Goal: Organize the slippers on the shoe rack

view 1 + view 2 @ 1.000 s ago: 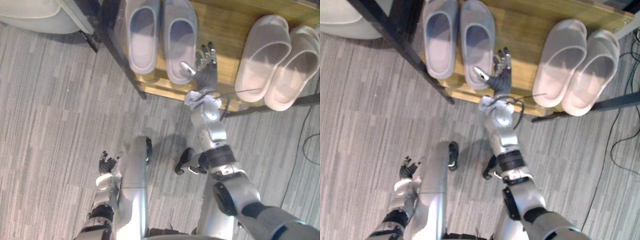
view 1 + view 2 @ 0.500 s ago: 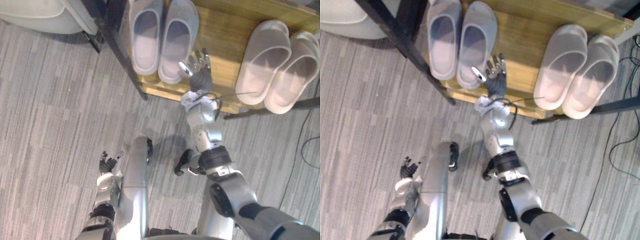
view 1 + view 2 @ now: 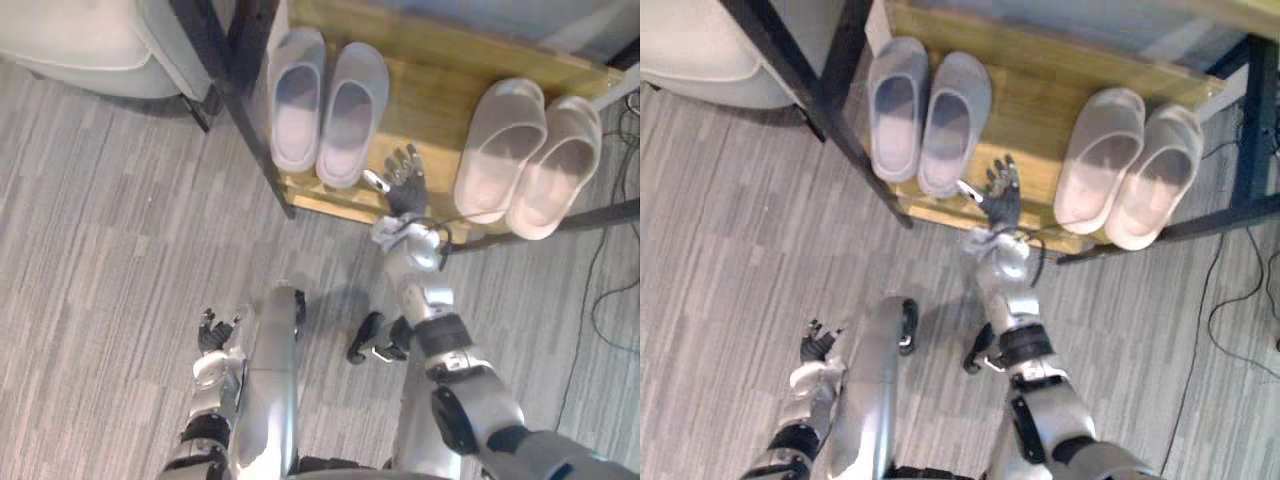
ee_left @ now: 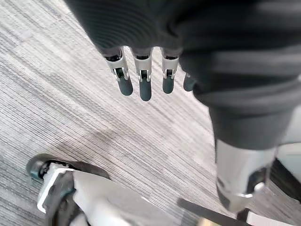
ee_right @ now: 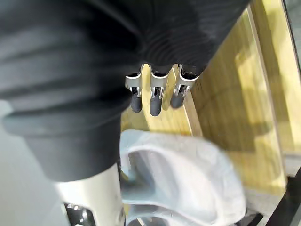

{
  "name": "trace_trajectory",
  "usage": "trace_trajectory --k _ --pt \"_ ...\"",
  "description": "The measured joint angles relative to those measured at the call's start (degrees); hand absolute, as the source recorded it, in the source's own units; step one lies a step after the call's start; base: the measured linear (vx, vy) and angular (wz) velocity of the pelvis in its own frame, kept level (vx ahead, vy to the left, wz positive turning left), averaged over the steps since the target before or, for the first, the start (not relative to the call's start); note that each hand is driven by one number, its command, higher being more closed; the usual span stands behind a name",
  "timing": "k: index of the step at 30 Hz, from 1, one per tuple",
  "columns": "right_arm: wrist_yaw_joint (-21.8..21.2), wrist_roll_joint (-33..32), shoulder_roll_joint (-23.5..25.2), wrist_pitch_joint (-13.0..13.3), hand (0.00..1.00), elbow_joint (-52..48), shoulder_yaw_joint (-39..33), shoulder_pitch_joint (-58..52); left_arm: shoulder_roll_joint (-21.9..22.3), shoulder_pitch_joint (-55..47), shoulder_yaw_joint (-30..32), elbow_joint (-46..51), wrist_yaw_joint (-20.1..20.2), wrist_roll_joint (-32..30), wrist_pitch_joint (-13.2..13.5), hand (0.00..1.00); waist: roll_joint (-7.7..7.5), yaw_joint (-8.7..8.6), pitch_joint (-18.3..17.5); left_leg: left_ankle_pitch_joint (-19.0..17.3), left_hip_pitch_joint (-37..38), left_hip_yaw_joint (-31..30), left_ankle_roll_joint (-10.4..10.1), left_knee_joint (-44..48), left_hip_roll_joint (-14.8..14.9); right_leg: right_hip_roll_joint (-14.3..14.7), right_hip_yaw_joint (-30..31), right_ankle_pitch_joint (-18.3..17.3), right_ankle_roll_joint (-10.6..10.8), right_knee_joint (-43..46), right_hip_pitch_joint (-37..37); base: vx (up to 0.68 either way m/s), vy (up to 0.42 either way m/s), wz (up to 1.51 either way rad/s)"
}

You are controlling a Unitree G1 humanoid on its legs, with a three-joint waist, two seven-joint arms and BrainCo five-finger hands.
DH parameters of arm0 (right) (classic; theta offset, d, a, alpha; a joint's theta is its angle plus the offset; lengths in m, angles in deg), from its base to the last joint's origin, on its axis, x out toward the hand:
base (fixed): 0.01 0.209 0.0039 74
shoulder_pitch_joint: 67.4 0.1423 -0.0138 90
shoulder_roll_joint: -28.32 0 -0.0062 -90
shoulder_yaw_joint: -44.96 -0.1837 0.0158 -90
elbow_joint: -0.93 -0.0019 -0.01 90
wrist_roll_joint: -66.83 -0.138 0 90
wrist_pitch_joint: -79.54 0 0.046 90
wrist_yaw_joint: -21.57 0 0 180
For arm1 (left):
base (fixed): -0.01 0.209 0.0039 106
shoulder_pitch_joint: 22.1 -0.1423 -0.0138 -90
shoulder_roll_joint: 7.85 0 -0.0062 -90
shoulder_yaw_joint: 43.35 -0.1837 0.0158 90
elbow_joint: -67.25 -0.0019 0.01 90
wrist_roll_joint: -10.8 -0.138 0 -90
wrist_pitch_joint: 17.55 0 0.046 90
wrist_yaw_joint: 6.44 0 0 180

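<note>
Grey slippers: a pair, one (image 3: 297, 100) beside the other (image 3: 352, 112), side by side and touching along their length at the left end of the shelf, toes pointing to the back.
Beige slippers: a second pair, (image 3: 500, 148) and (image 3: 555, 168), at the right end of the same shelf, side by side and angled a little, well apart from the grey pair.
Shoe rack (image 3: 432, 95): a wooden shelf in a dark frame, with one black frame post (image 3: 245, 110) running just left of the grey pair.
Right hand (image 3: 403, 185): above the front edge of the shelf, between the two pairs and nearer the grey one. Its fingers (image 5: 155, 101) are straight and spread, holding nothing. The thumb is just beside the heel of the nearer grey slipper; whether it touches cannot be told.
Left hand (image 3: 212, 332): low at the robot's side over the floor, fingers (image 4: 141, 84) loosely extended, empty.
Floor (image 3: 100, 250): grey striped carpet in front of the rack.
</note>
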Motion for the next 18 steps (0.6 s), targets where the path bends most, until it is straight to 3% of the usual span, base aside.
trace_trajectory --k 6,10,14,18 --pt "-3.42 6.91 -1.40 -0.09 0.00 -5.74 4.28 -13.35 -0.94 -4.91 -4.61 0.62 1.84 -0.59 0.25 0.00 -0.25 -2.13 -0.57 3.53 15.98 3.43 0.45 -14.48 0.22 1.90 -0.43 5.18 0.62 -14.29 14.41 0.08 0.021 -0.08" --pt "-6.77 12.97 -1.29 -0.28 0.00 -4.75 7.57 -24.87 -1.12 -8.05 -11.24 -1.48 3.86 -2.82 0.18 0.00 -0.95 -3.47 -6.36 7.22 25.23 5.83 0.08 -26.42 -0.33 3.66 -0.47 9.30 1.82 -25.89 22.35 0.13 0.024 -0.09" --pt "-9.94 19.24 -1.58 -0.91 0.00 4.48 8.83 -30.86 -2.18 -8.84 -14.61 -5.66 5.51 -5.45 -0.13 0.00 -2.29 -5.95 -10.13 12.08 34.99 7.20 -0.20 -39.95 -2.11 5.14 -0.96 13.89 2.84 -38.15 30.86 0.15 0.014 -0.02" --pt "-12.08 21.82 -3.03 -1.45 0.00 13.69 7.23 -34.78 -2.09 -10.41 -16.58 -7.63 6.94 -7.87 -0.29 0.00 -2.06 -6.84 -13.00 16.42 43.23 8.78 -0.11 -51.34 -3.52 6.42 -0.73 17.97 3.89 -48.19 37.66 0.15 0.044 -0.09"
